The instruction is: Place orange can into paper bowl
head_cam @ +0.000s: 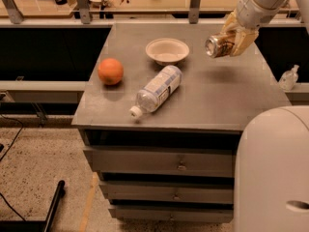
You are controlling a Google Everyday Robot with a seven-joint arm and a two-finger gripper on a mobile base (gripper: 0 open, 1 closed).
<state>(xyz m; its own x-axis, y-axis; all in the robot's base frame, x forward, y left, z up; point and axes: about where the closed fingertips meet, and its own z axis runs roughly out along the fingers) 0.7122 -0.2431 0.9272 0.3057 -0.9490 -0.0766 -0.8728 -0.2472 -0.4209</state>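
Note:
My gripper (pixel 231 41) is at the back right of the grey cabinet top (pixel 217 100), shut on the orange can (pixel 217 46). The can lies on its side in the fingers, silver end pointing left, lifted clear above the surface with its shadow below. The paper bowl (pixel 167 50), off-white and shallow, sits empty at the back middle, to the left of the can and lower.
A round orange fruit (pixel 110 71) sits at the left. A clear plastic bottle (pixel 156 91) with a white cap lies on its side in the middle front. A small bottle (pixel 289 77) stands off the right edge. My white arm (pixel 273 173) fills the lower right.

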